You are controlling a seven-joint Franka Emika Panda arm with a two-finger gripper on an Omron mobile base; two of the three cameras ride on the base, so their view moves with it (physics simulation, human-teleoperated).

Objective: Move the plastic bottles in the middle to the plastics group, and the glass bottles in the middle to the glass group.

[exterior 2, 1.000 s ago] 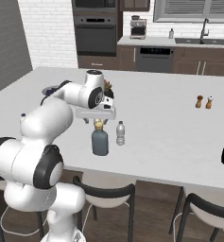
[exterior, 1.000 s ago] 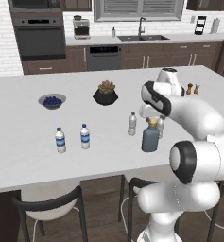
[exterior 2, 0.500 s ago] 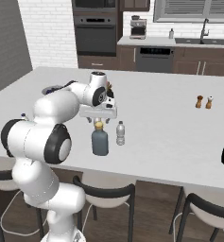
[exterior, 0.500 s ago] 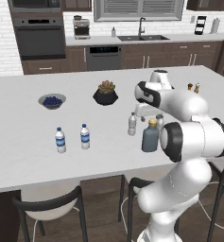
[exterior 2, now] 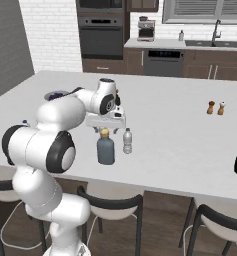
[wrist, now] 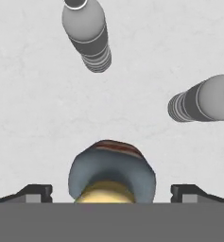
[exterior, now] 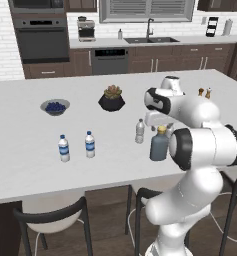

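Fingers (wrist: 111, 194) were spread wide, w/ the yellow cap of the dark glass bottle (wrist: 111, 175) centred between the tips — bottle upright, axis running straight along the hand's approach. Two clear plastic bottles (wrist: 87, 33) stood beyond it on the surface (wrist: 33, 123) — apart.

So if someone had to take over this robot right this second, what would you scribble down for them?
Gripper: open, hanging above the tall dark slate-blue glass bottle with the yellowish cap, a fingertip either side of the cap, not gripping.
Two small clear unlabelled plastic bottles with grey caps: one stands just left of the glass bottle; the hand view shows both.
Plastics group: two small blue-banded water bottles stand further left on the white island counter.
Done: nothing sorted yet.
Left: move the glass bottle to the glass group, then both clear bottles to the blue-banded pair.
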